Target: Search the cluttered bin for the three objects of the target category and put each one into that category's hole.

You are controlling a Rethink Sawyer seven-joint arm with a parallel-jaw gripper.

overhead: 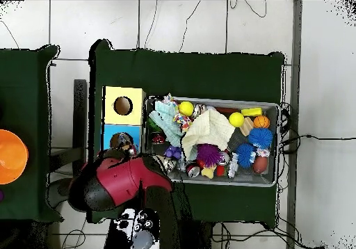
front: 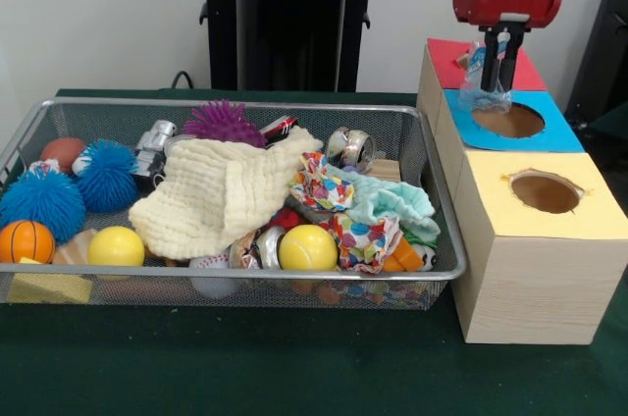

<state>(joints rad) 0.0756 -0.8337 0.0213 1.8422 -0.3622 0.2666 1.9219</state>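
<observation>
Gripper (front: 502,78) apparently gripping crushed bottle (front: 481,78), above blue-topped box (front: 549,131)

We see a plain white wall (front: 98,14) | we stand on pale tiled floor (overhead: 174,23) | our table wears dark green cloth (front: 245,367) | cables (overhead: 320,138) trail across tiles.

The light is bright and even. The silver wire mesh basket (front: 432,141) casts only a soft shadow on the dark green tabletop (front: 245,357) near its front edge. The front view looks a little blurry.
</observation>
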